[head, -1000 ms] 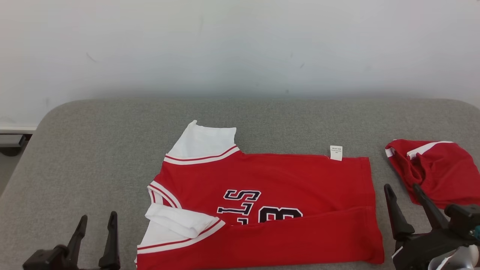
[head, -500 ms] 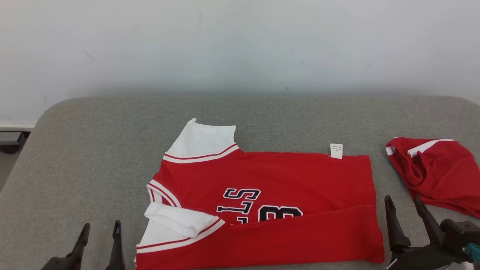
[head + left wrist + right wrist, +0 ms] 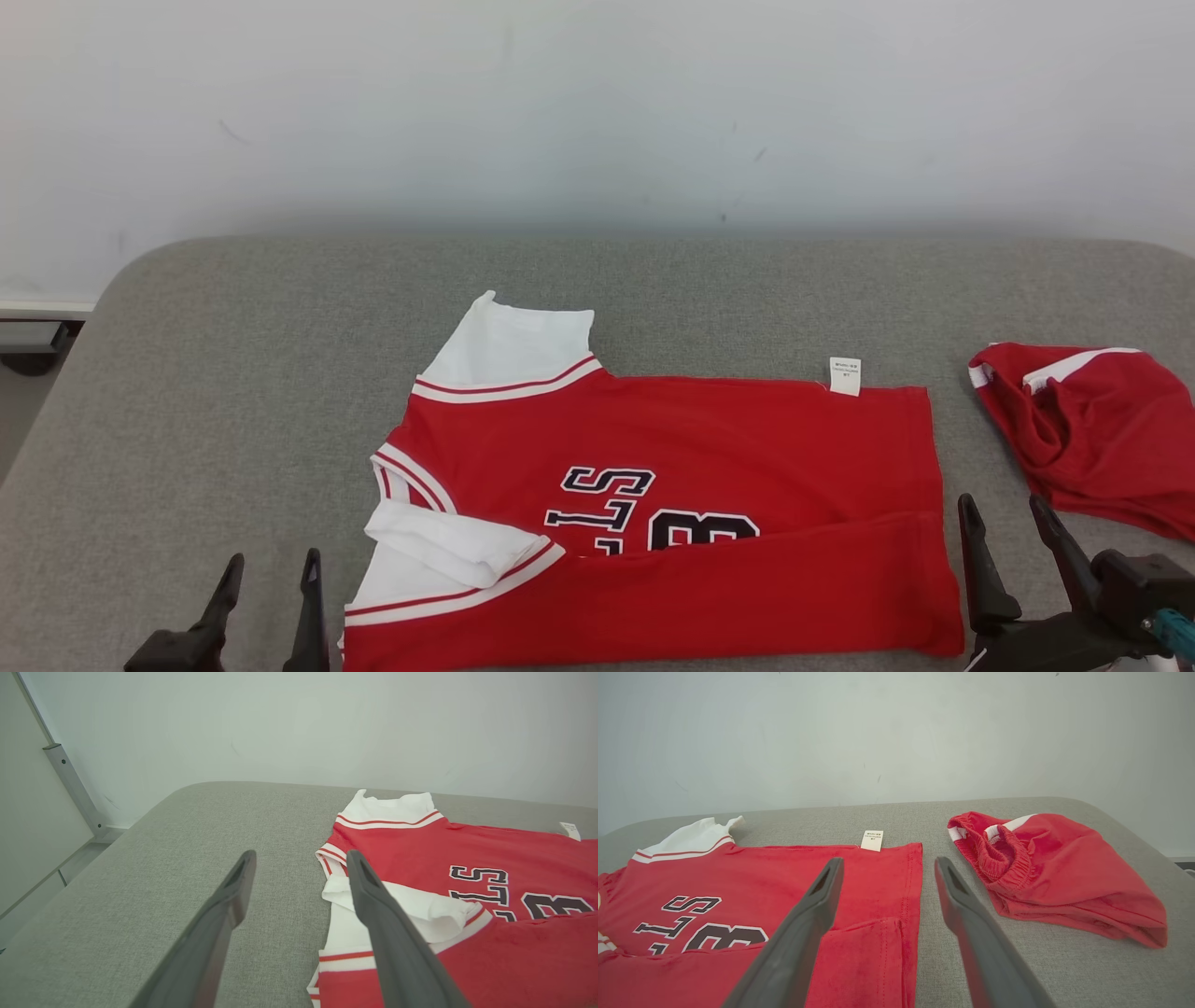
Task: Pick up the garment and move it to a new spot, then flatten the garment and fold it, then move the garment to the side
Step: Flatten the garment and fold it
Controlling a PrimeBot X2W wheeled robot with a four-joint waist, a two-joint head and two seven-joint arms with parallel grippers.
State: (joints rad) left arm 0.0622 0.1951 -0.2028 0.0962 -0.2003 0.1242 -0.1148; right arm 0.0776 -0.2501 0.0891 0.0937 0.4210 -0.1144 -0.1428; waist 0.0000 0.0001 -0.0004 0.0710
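The garment (image 3: 672,439) is a red jersey with white sleeves and dark lettering, spread flat across the grey cushion (image 3: 233,392); its near long edge is folded up over the lower body. The jersey (image 3: 490,868) fills the right of the left wrist view, and the jersey (image 3: 738,891) the left of the right wrist view. My left gripper (image 3: 271,574) stands open just left of the near sleeve, with nothing between its fingers. Off the hem's near right corner my right gripper (image 3: 1006,518) is open and empty too. Left gripper (image 3: 301,865); right gripper (image 3: 887,872).
Crumpled red shorts (image 3: 1092,434) with white stripes lie at the right end of the cushion, close to my right gripper; the shorts (image 3: 1050,868) are also in the right wrist view. A white wall (image 3: 597,112) rises behind. The cushion's left edge drops to the floor.
Both grippers have drawn back toward the near edge and sit lower in the head view. The head view has shifted slightly. The jersey and shorts lie as before.
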